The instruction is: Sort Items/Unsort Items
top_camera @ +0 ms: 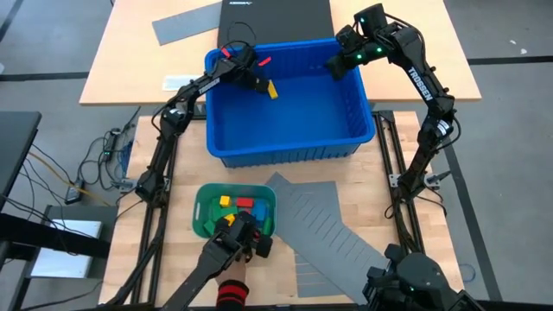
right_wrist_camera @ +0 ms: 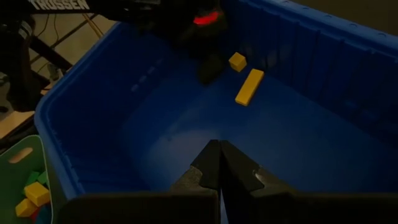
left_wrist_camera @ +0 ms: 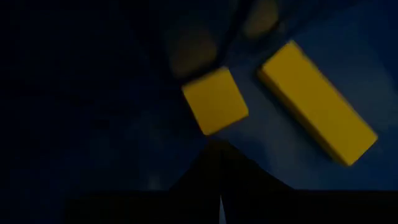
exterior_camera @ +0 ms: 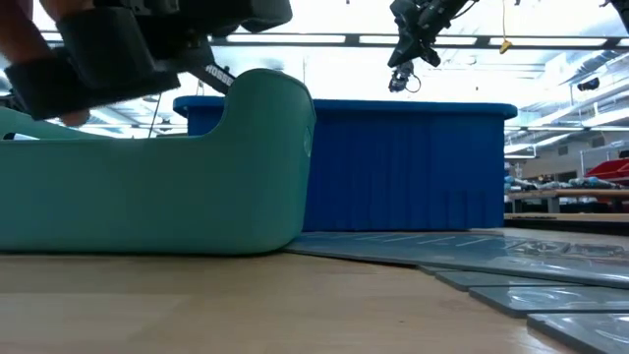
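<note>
Nearest the front edge of the table, a teal-green tray [top_camera: 203, 212] is seen with yellow, red, green and blue blocks [top_camera: 239, 205] in it, and a black robot arm with a person's hand [top_camera: 239, 239] at it is placed over its front rim. Just beside the tray a grey slotted divider sheet [top_camera: 328, 229] is laid. Farther back the blue bin [top_camera: 285, 147] is placed; two yellow blocks [right_wrist_camera: 249, 86] are found near its far wall. The left gripper [top_camera: 262, 84] is held closed and empty just beside them. The right gripper [top_camera: 333, 65] is closed too, empty, above the bin's far right corner.
</note>
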Available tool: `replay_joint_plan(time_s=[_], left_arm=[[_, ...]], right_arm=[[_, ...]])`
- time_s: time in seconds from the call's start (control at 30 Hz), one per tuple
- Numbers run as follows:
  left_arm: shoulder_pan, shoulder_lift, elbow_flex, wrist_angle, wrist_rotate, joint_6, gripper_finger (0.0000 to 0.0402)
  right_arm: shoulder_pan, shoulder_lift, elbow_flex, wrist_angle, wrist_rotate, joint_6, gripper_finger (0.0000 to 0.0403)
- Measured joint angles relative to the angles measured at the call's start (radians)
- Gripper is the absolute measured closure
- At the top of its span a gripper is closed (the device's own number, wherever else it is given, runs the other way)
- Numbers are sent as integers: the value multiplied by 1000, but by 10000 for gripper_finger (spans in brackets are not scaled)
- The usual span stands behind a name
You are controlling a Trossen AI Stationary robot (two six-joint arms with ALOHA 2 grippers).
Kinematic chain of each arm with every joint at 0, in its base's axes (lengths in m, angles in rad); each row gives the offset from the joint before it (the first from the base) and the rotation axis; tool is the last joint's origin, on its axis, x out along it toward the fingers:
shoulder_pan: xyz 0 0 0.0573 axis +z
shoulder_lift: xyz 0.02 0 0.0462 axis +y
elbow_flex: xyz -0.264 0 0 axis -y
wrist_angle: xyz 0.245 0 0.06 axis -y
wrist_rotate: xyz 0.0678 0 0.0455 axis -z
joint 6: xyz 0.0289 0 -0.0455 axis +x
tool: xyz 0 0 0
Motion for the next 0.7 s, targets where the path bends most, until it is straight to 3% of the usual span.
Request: replay_joint_plan(time_s=[0.33, 0.5, 0.57, 0.7], left_arm=[[-8, 20, -2, -128, 163, 20, 401], [-68, 20, 68, -228, 216, 63, 401], [-96, 18, 111, -249, 146, 68, 401], [-111, 11, 145, -179, -120, 61, 401]], right_arm=[[0, 0, 0, 6, 4, 1, 402], [0, 0, 0, 6, 4, 1, 402], [0, 0, 0, 7, 4, 1, 402], [0, 0, 0, 7, 3, 1, 402]])
